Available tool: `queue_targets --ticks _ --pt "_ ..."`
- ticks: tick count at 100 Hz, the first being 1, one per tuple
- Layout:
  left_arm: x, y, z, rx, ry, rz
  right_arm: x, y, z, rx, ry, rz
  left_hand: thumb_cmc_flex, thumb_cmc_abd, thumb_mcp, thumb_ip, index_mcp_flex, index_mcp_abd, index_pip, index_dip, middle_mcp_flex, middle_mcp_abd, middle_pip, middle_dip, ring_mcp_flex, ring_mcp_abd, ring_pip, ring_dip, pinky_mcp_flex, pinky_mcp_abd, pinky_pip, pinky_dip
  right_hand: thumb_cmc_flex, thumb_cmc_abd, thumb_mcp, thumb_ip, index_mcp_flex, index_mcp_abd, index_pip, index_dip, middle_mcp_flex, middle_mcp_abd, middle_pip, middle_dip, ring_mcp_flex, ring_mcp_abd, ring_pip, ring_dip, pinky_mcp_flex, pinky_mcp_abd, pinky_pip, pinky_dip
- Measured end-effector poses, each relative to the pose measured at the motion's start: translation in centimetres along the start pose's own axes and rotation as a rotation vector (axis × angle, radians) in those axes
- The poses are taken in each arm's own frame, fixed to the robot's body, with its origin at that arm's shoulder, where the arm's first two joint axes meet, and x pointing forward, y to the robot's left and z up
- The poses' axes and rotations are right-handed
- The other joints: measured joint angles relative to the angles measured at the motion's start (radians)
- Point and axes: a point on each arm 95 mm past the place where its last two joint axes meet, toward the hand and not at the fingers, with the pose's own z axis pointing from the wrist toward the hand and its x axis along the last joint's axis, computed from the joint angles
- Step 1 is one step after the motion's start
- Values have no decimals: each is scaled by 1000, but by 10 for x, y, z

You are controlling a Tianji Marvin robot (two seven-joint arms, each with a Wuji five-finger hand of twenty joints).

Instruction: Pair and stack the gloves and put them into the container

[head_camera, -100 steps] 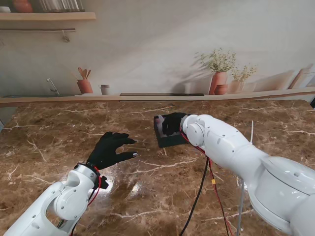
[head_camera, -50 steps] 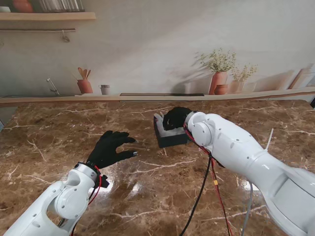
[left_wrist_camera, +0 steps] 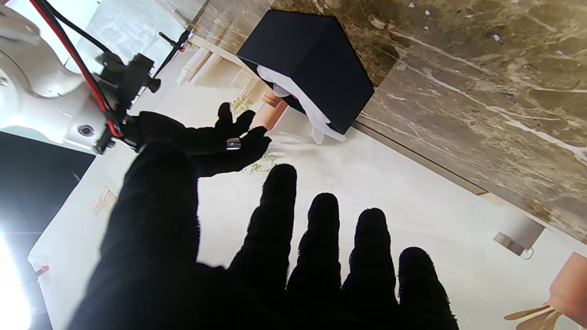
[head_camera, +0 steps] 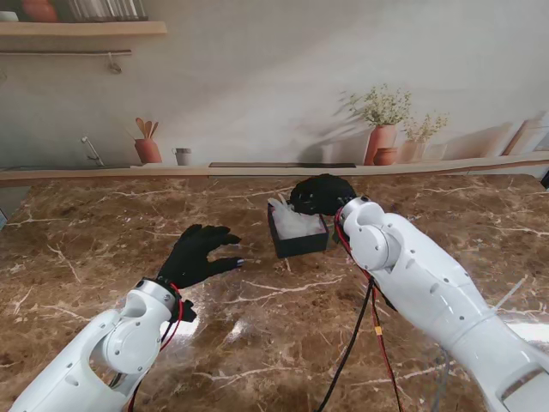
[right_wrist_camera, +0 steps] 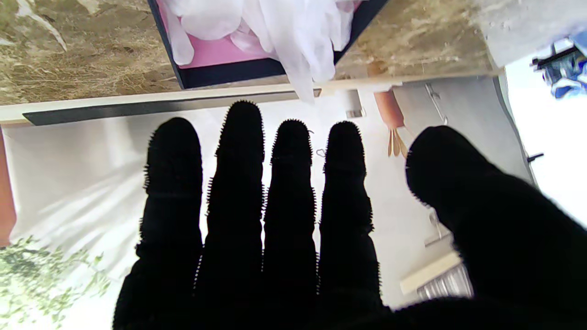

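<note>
Over on the left, the left hand [head_camera: 199,256] hovers over the tabletop [head_camera: 94,232], its black fingers [left_wrist_camera: 323,238] spread apart and released, nothing in them and nothing touching them. There's plenty of bare marble around it on every side, and a wide gap between it and the box to its right.

Moving to the middle, the dark container [head_camera: 298,230] sits on the tabletop with white gloves [head_camera: 294,221] lying inside; the right wrist view shows them [right_wrist_camera: 293,32] bunched on a pink lining, one glove finger draping over the container's rim. From the left wrist view, a glove [left_wrist_camera: 305,107] also spills out past the container's [left_wrist_camera: 316,59] edge.

Just right of centre, the right hand [head_camera: 321,194] hangs over the far right corner of the container, clear of the gloves. Its fingers [right_wrist_camera: 243,183] are stretched straight and close side by side, thumb held out wide, grasping nothing.

The brown marble runs open to the right of the arm, up to a pale ledge at the far edge. Behind it stand a terracotta utensil pot [head_camera: 147,150], a small cup [head_camera: 182,156], and two potted plants [head_camera: 383,120] against a pale wall, with a shelf [head_camera: 81,28] up at the top left.
</note>
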Motion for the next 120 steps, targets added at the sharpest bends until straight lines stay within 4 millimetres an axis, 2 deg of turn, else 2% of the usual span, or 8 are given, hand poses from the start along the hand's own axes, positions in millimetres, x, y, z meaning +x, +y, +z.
queue_targets --ticks 41,51,59,68,75,84,99,120 --pt "2 4 19 20 14 -55 -22 -19 -49 -163 -39 103 -22 19 0 1 -35 2 -45 -29 -11 -17 -9 0 0 0 0 0 11 -2 78 0 -23 -2 -76 0 -49 3 -62 11 -73 0 -29 0 -110 1 -72 0 -141 3 -154 -11" --pt "3 5 24 26 20 -77 -26 -24 -60 -228 -35 128 -23 19 0 1 -26 4 -52 -40 -11 -22 -9 0 0 0 0 0 14 -12 131 -42 -36 2 -131 0 -67 12 -60 11 -95 0 -31 0 -125 1 -75 -11 -154 2 -176 -11" --pt "4 4 26 30 23 -89 -29 -27 -69 -277 -23 151 -34 38 0 1 -68 10 -65 -51 -29 -22 -12 0 0 0 0 0 16 -24 161 -76 -36 12 -140 0 -74 12 -61 11 -109 0 -34 0 -125 0 -84 -15 -156 -4 -198 -12" --pt "8 4 27 30 34 -97 -32 -34 -77 -305 -19 186 -38 38 0 1 -70 10 -76 -51 -38 -24 -12 0 0 0 0 0 24 -32 176 -88 -72 41 -187 21 -90 17 -82 12 -128 0 -40 -12 -160 -2 -97 -24 -170 -11 -224 -24" --pt "12 4 30 32 51 -103 -34 -41 -82 -311 -15 233 -86 50 -20 1 -79 10 -87 -56 -38 -25 -12 -1 0 0 0 0 26 -36 187 -96 -112 76 -234 42 -136 29 -112 9 -169 0 -55 -25 -205 -5 -116 -42 -202 -22 -255 -38" --pt "16 4 33 35 76 -119 -36 -50 -91 -310 -8 273 -97 50 -21 1 -104 10 -91 -63 -60 -28 -15 -2 0 0 0 0 27 -41 266 -147 -151 111 -265 44 -193 47 -164 1 -237 1 -83 -50 -276 -11 -152 -76 -258 -40 -346 -87" --pt "19 3 35 38 102 -130 -39 -64 -105 -261 15 374 -154 91 -22 2 -116 10 -101 -76 -74 -33 -22 -3 0 -2 0 -12 27 -42 335 -151 -239 177 -289 63 -272 81 -234 -33 -356 2 -127 -98 -410 -12 -206 -117 -363 -64 -479 -163" --pt "19 5 35 20 123 -162 -37 -76 -116 -204 64 412 -216 124 -21 3 -141 11 -125 -89 -100 -40 -36 -15 -50 -38 0 -42 26 -57 325 -200 -314 296 -334 64 -377 143 -301 -70 -480 16 -162 -149 -537 -23 -248 -167 -454 -98 -573 -204"
